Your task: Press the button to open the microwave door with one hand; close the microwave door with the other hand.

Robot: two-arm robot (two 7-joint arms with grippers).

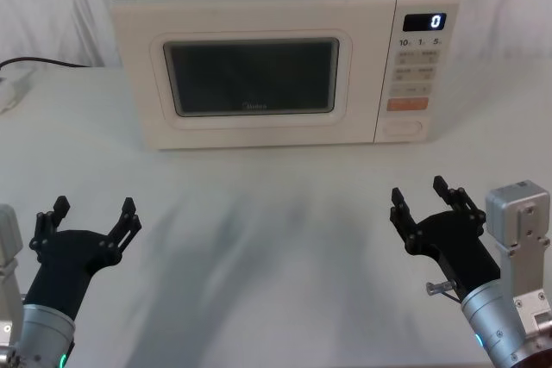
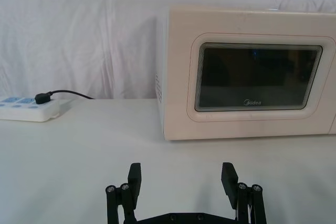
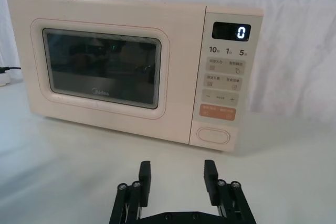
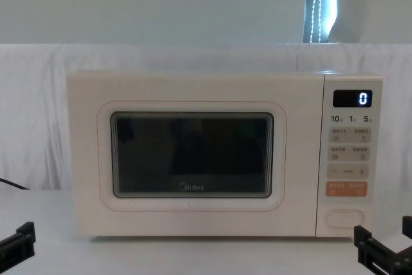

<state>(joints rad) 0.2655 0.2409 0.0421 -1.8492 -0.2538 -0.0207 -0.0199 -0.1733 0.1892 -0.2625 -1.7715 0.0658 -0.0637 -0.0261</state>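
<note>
The microwave (image 1: 280, 58) stands at the back of the table (image 1: 276, 230). The microwave door (image 1: 254, 75) takes up its left and middle front, shut flush; the control panel (image 1: 417, 62) sits to the right of it, with the button (image 1: 405, 127) lowest on that panel, under the display (image 1: 424, 21). A power strip (image 2: 29, 107) lies on the table well left of the microwave. The 2 grippers hang before the microwave, apart from it: left gripper (image 1: 90, 217) at the near left, right gripper (image 1: 424, 200) at the near right.

"Midea" is printed on the microwave door (image 4: 191, 159), low on its dark window. A lit "0" is shown on the display (image 3: 231, 31) at the top of the control panel (image 3: 223, 77). Beneath it, "10", "1" and "5" are printed in a row. The labels on the small keys cannot be read.
</note>
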